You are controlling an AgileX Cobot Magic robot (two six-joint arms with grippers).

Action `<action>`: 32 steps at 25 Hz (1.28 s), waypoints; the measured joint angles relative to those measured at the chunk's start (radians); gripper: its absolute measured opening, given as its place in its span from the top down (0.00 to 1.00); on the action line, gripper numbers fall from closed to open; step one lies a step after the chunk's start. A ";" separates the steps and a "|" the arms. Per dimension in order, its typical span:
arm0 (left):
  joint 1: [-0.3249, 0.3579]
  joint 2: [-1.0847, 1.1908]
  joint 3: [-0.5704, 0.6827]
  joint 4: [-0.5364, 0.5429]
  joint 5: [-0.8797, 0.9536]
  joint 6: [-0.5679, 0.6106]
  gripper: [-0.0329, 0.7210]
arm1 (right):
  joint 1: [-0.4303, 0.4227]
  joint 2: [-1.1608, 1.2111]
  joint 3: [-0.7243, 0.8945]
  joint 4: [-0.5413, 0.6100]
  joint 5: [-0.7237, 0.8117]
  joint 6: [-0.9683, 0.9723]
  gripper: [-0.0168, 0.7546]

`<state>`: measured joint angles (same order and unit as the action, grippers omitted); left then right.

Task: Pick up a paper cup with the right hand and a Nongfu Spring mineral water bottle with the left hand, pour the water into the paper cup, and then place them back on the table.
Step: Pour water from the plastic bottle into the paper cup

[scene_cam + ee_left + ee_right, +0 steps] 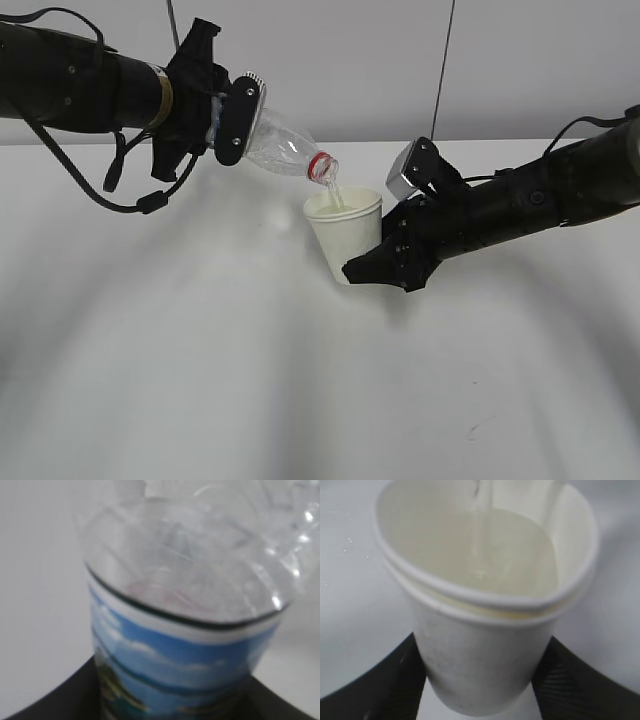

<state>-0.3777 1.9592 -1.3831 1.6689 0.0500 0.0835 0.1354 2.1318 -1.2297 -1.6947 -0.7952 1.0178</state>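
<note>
My left gripper (222, 125) is shut on the Nongfu Spring mineral water bottle (280, 148), which is tipped mouth-down to the right, its red neck ring over the paper cup (346, 235). A thin stream of water (334, 193) runs from the mouth into the cup. My right gripper (385, 260) is shut on the cup and holds it above the table (200, 380), tilted slightly. In the left wrist view the bottle's label (180, 670) shows between the fingers (55, 705). In the right wrist view the cup (480, 665) sits between the fingers (375, 685), with water (480, 555) in it.
A small dark scratch mark (472, 432) lies on the table at the front right. A thin dark cable (441, 70) hangs down against the back wall. Loose cables (120, 185) droop under the left arm.
</note>
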 joint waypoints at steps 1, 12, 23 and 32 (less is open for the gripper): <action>0.000 0.000 0.000 0.001 0.000 0.000 0.50 | 0.000 0.000 0.000 0.000 0.002 0.000 0.39; 0.000 0.000 0.000 -0.007 0.002 -0.028 0.50 | 0.000 0.000 0.000 -0.004 0.004 -0.022 0.39; 0.000 0.000 0.000 -0.250 -0.031 -0.164 0.50 | 0.000 0.000 0.000 0.260 0.053 -0.196 0.39; 0.035 0.002 0.000 -0.708 -0.086 -0.168 0.50 | 0.000 0.000 0.000 0.413 0.065 -0.298 0.39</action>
<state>-0.3426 1.9608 -1.3831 0.9605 -0.0363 -0.0845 0.1354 2.1318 -1.2297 -1.2813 -0.7300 0.7195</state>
